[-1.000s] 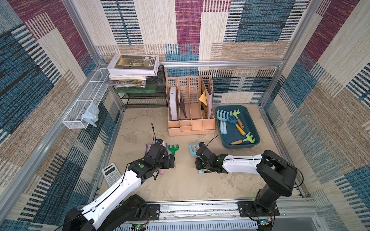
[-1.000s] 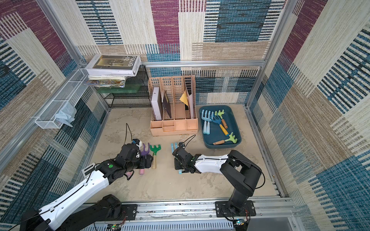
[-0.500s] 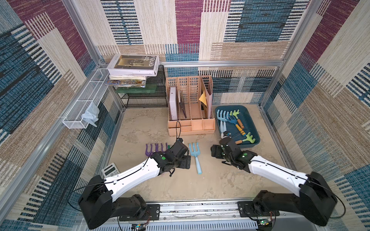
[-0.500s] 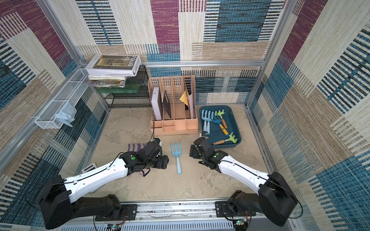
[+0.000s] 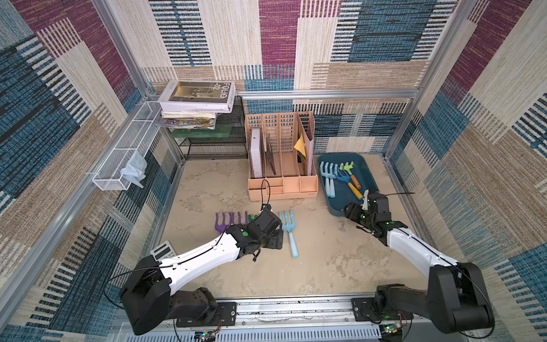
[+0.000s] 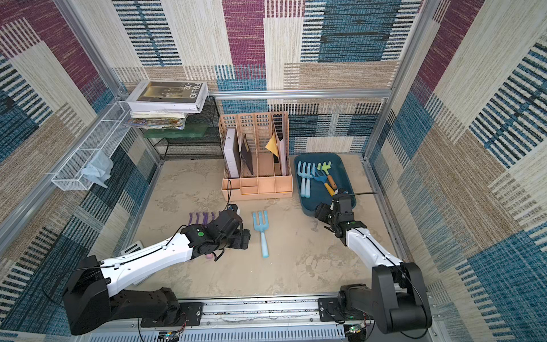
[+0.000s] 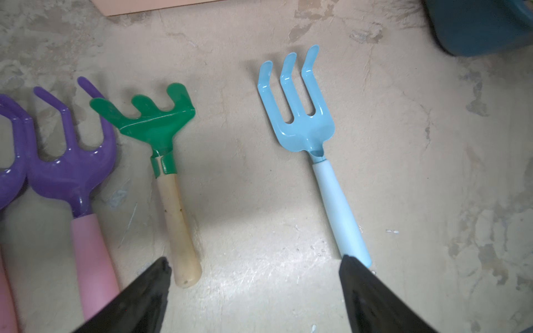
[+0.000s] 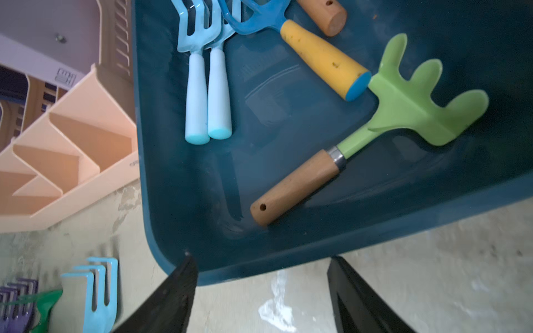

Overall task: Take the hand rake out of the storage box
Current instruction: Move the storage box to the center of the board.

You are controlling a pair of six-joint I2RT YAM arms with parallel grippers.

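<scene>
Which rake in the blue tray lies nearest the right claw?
The light green rake with brown handle, lying before the right claw; the others lie farther back.

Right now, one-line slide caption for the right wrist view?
Open right hand hovers at the storage box rim, facing the light-green hand rake inside.

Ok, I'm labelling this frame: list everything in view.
storage box: 1, dark teal, rear right of table
boxed rakes: 5, two light blue, one blue, two light green, in storage box
loose rakes: 4, two purple, one dark green, one light blue, on table
file organiser: 1, peach, rear centre
wire basket: 1, white, left wall
books: stack, white-topped, rear left
calculator: 1, pale grey, front left
left gripper: 1, black, open above loose rakes
right gripper: 1, black, open at storage box's near edge
</scene>
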